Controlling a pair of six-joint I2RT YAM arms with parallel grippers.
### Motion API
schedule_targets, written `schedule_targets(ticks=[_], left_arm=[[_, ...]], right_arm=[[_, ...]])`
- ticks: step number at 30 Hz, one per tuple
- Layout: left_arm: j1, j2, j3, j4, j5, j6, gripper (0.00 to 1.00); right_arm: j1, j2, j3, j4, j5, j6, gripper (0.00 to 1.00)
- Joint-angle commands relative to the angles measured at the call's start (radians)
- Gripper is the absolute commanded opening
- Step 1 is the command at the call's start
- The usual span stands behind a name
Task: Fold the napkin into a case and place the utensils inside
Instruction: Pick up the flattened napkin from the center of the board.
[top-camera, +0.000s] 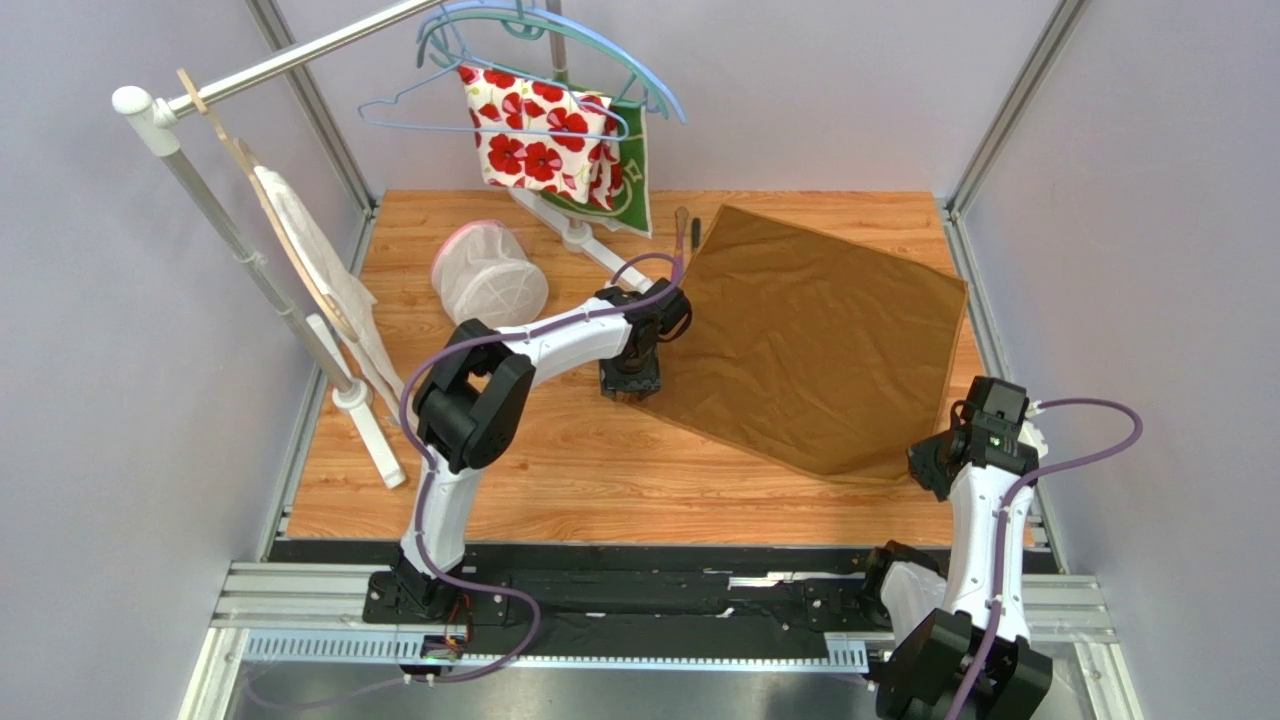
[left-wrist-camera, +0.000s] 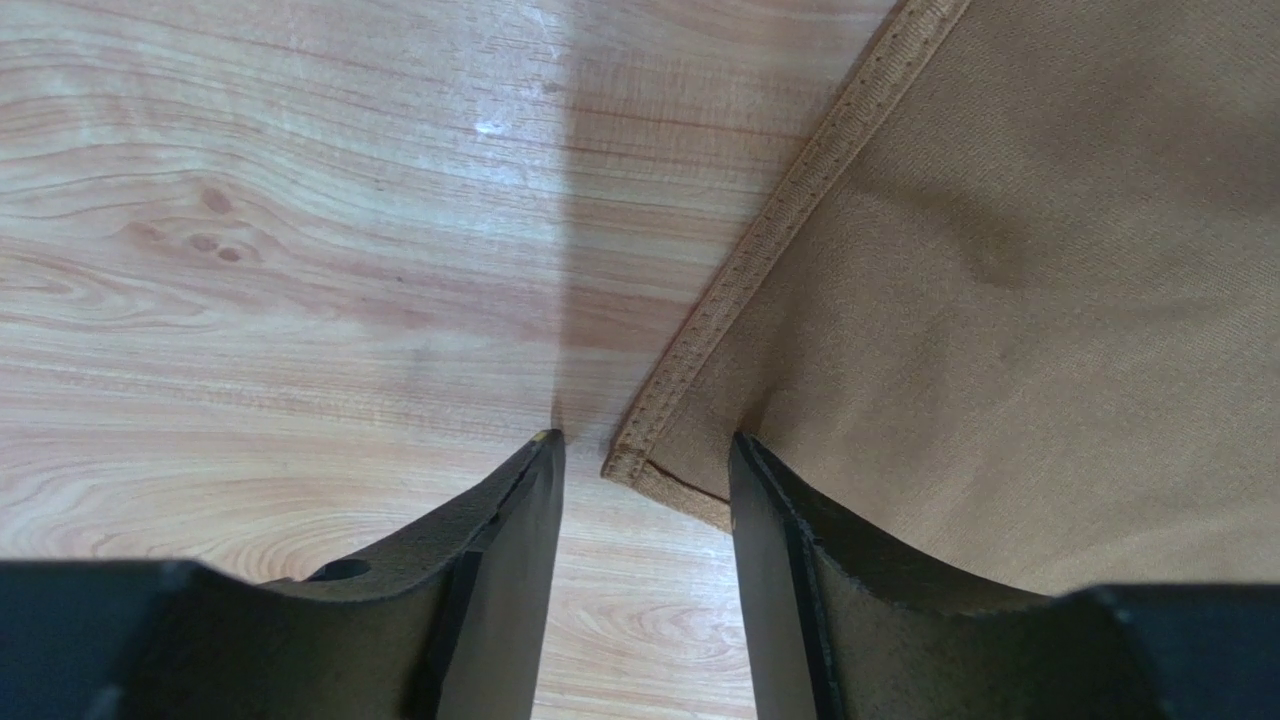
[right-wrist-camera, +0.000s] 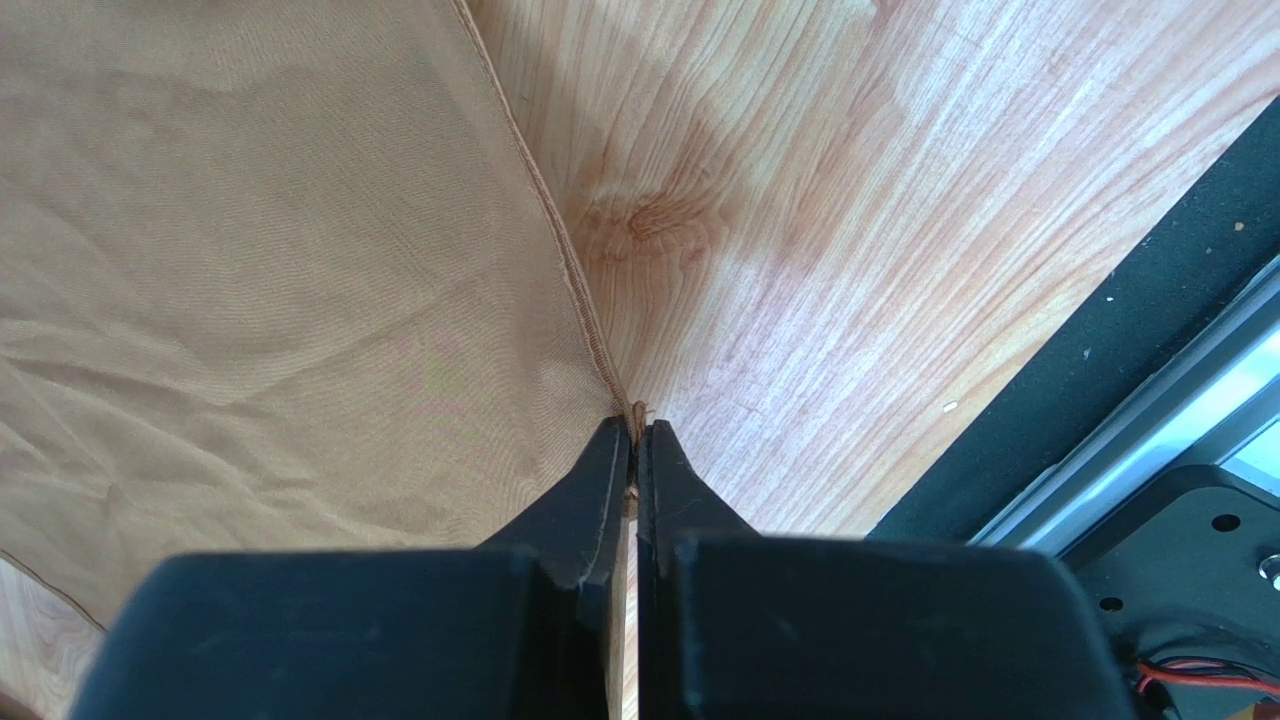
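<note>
The golden-brown napkin (top-camera: 812, 338) lies spread flat as a diamond on the wooden table. My left gripper (top-camera: 631, 378) is at its left corner. In the left wrist view the left gripper (left-wrist-camera: 643, 450) is open, low over the table, with the hemmed napkin (left-wrist-camera: 992, 270) corner between the jaws and the right finger (left-wrist-camera: 781, 555) over the cloth. My right gripper (top-camera: 920, 462) is at the near right corner. In the right wrist view the right gripper (right-wrist-camera: 634, 428) is shut on the tip of the napkin (right-wrist-camera: 271, 270). Two slim utensils (top-camera: 687, 236) lie by the napkin's far left edge. No case shape shows.
A clothes rack stands at the back left with blue hangers, a white cloth with red flowers (top-camera: 541, 135), a green cloth (top-camera: 643, 188) and a white cloth on a wooden hanger (top-camera: 308, 248). A pink-white mesh basket (top-camera: 489, 273) sits behind my left arm. A black rail (top-camera: 631, 593) runs along the near edge.
</note>
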Motion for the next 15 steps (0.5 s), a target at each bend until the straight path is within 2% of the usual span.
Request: schedule_targets(ticks=[1, 7, 8, 9, 10, 11, 13, 15], left_arm=[[-0.001, -0.003, -0.061, 0.036, 0.042, -0.061, 0.52], [0.002, 0.013, -0.105, 0.111, 0.034, -0.067, 0.36], [0.008, 0.013, -0.11, 0.124, 0.036, -0.066, 0.25], [0.01, 0.008, -0.121, 0.133, 0.037, -0.058, 0.19], [0.01, 0.002, -0.121, 0.141, 0.031, -0.049, 0.09], [0.01, -0.013, -0.121, 0.141, 0.027, -0.041, 0.05], [0.01, -0.038, -0.121, 0.142, 0.011, -0.015, 0.0], [0.01, -0.09, -0.121, 0.15, 0.007, 0.017, 0.0]], right_arm=[[0.003, -0.009, 0.036, -0.006, 0.017, 0.002, 0.0], [0.003, -0.004, 0.04, -0.018, 0.01, 0.014, 0.0], [0.001, -0.009, 0.04, -0.021, 0.01, 0.011, 0.0], [0.001, -0.01, 0.043, -0.023, 0.016, 0.011, 0.0], [0.001, -0.013, 0.043, -0.024, 0.017, 0.011, 0.0], [0.001, -0.021, 0.043, -0.024, 0.024, 0.011, 0.0], [0.003, -0.027, 0.051, -0.029, 0.033, 0.007, 0.0], [0.001, -0.038, 0.074, -0.047, 0.037, 0.007, 0.0]])
